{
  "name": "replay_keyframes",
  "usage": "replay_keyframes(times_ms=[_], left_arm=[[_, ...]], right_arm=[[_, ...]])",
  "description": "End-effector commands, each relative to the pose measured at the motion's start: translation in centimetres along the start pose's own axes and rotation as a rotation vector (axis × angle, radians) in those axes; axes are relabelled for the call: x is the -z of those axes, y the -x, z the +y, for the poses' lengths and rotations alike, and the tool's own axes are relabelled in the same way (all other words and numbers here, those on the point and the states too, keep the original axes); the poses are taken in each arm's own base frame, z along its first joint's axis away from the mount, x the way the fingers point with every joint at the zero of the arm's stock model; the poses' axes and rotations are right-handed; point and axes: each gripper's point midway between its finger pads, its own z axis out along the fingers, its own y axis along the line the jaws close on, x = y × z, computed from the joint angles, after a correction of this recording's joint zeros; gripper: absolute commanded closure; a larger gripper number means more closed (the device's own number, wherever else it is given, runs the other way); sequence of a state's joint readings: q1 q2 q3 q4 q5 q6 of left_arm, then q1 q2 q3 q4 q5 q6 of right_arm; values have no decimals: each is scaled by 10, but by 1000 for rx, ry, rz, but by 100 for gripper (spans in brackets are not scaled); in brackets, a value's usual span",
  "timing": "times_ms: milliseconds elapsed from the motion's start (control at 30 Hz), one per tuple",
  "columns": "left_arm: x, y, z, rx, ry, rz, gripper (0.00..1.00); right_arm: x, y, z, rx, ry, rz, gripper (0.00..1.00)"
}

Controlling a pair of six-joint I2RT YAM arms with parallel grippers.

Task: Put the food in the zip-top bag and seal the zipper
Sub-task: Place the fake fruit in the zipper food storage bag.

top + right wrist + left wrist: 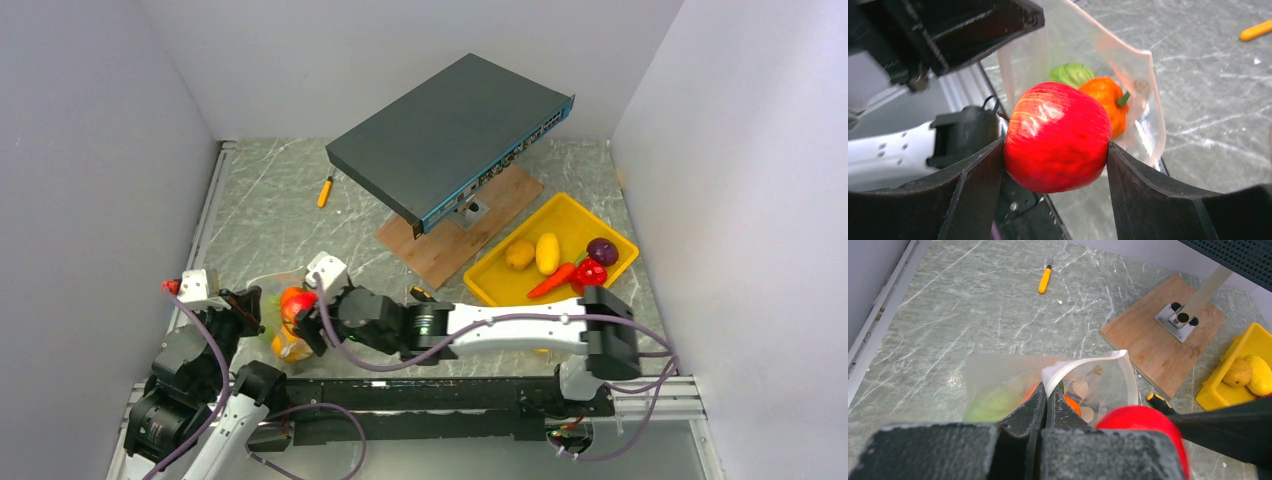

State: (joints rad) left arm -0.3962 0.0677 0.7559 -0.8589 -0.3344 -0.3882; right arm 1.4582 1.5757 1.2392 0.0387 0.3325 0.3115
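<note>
Two claws, both busy. The right claw [1055, 167] is clamped on a glossy red apple [1058, 132], one finger on each side of it, holding it right at the open mouth of the zip-top bag [998, 372]. The left claw [1045, 399] is squeezed tight on the zipper [1083, 361], that whitish strip along the bag's mouth. It's pinching the strip near one end and holding that edge up, and the mouth gapes.

The bag sits on the near-left part of the tabletop [270, 210], just in front of the left arm. Inside it already are a green cabbage [1072, 74] and an orange bell pepper [1103, 97], side by side.

Well apart over on the right, the yellow tray [575, 215] holds two yellow potatoes [519, 254], a carrot [552, 281], a purple onion [602, 250] and a red pepper [589, 272]. A yellow-handled screwdriver [324, 191] lies by itself toward the far wall.
</note>
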Motion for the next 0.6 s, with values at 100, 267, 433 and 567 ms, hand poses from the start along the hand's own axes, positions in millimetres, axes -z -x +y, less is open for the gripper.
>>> replay_keyframes(times_ms=[100,267,433,567], left_arm=[[1,14,-2,37,-1,-58,100],[1,14,-5,30,-20,-62,100],[1,15,-8,24,-36,-60,100],[1,15,-10,20,-49,-62,100]], right_arm=[[-59,26,2,106,-79,-92,100],[-74,22,18,84,60,-109,100],[-85,29,28,58,164,-182,100],[-100,39,22,4,177,-240,98]])
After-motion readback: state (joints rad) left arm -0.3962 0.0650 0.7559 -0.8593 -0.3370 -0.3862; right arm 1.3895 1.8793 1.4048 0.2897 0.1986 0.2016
